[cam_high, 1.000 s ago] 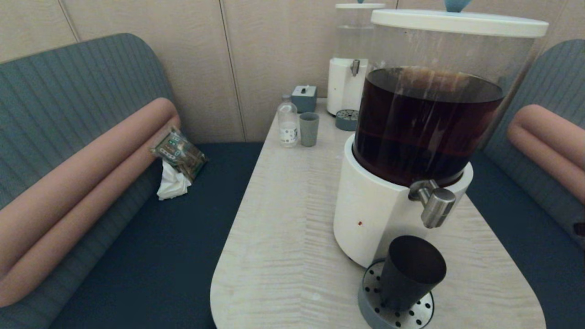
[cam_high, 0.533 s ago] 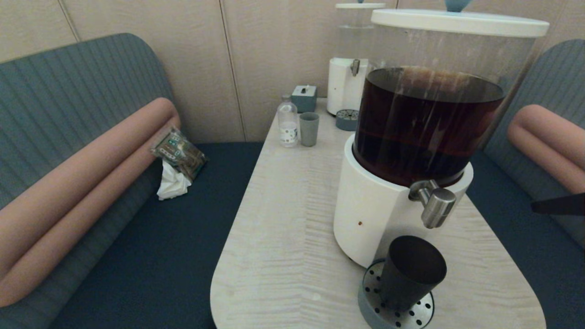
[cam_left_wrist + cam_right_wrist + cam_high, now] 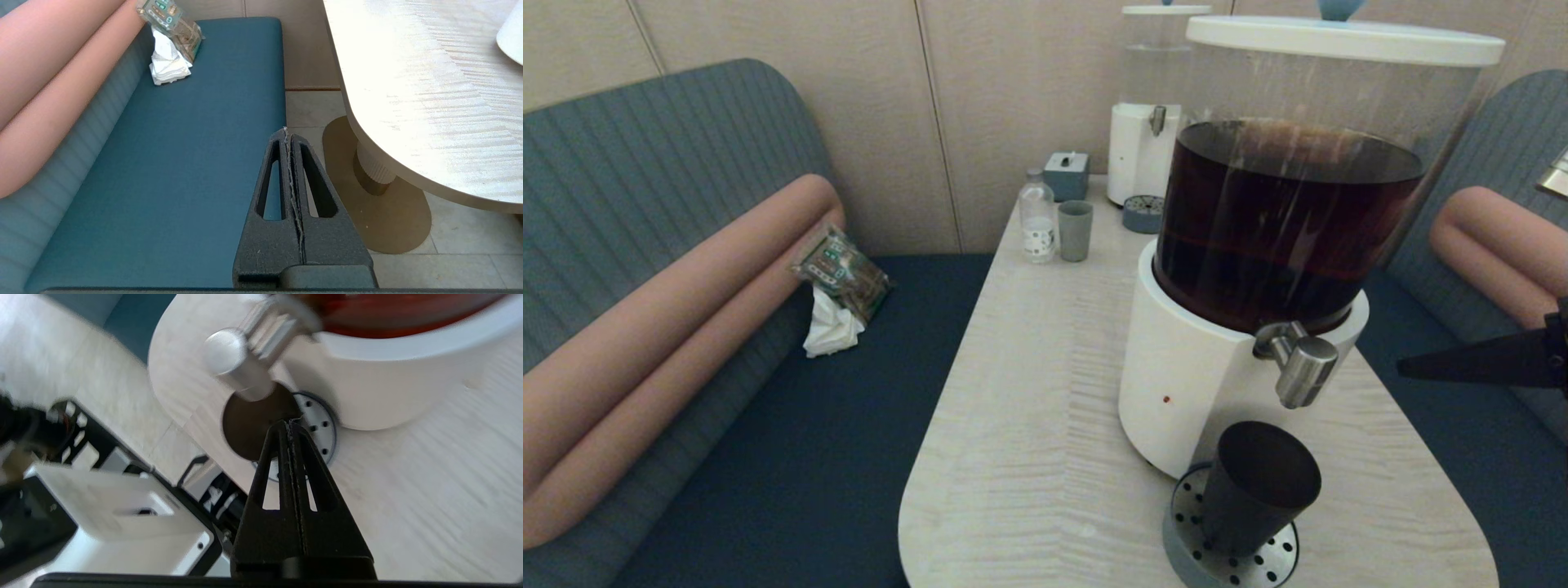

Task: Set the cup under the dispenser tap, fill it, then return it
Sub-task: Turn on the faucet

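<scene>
The dispenser tap (image 3: pixel 1297 365) juts out directly above the cup (image 3: pixel 1258 487), which stands on the perforated drip tray (image 3: pixel 1186 535). The right gripper (image 3: pixel 1406 366), fingers pressed together and empty, hovers to the tap's right, apart from the cup. The left gripper (image 3: pixel 287 132) is clenched over the bench (image 3: pixel 171 171).

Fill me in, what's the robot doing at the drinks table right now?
The black cup stands on the drip tray below the dispenser tap of the big dispenser of dark liquid. Nothing holds it. The right tool, shut, reaches in from the right toward the tap. The left tool, shut and empty, hangs beside the table over the bench seat.
</scene>
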Tool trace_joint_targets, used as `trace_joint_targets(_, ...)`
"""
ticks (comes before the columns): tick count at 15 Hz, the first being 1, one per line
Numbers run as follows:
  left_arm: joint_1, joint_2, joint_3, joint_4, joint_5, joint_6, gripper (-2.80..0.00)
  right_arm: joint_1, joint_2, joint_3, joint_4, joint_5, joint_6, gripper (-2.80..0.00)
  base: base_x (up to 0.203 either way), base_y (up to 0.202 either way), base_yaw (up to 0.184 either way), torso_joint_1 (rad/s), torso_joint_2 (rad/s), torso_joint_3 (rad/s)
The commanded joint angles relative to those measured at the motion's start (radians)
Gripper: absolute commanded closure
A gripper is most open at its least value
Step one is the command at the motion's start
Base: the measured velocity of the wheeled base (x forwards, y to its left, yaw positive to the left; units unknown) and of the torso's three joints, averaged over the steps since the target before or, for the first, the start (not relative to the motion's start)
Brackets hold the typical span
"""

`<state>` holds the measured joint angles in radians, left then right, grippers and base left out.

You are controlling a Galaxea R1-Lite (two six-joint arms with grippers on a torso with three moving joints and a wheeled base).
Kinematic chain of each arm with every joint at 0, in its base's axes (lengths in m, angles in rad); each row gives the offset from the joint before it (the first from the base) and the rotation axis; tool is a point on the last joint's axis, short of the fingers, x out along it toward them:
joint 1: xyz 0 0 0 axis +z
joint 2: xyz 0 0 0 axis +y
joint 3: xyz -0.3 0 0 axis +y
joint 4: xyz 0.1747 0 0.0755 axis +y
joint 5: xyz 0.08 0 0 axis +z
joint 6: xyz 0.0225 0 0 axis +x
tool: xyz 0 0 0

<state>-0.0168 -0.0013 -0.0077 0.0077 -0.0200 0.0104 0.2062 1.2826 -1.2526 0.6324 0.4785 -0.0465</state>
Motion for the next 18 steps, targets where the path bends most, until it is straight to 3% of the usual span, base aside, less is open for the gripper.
trace_joint_targets(1, 0.0, 0.0, 0.0, 0.0, 0.0, 0.0, 0.0, 0.031, 0.006, 0.013, -0.005, 0.003, -0.019, 0.0, 0.0, 0.0, 0.0, 0.0, 0.0, 0.0)
trace_joint_targets(5, 0.0, 0.0, 0.0, 0.0, 0.0, 0.0, 0.0, 0.057, 0.04, 0.02, -0.031, 0.003, -0.076, 0.0, 0.0, 0.0, 0.0, 0.0, 0.0, 0.0)
trace_joint_targets(18, 0.0, 0.0, 0.0, 0.0, 0.0, 0.0, 0.0, 0.062, 0.107, 0.022, -0.189, 0.0, -0.084, 0.0, 0.0, 0.0, 0.0, 0.0, 0.0, 0.0)
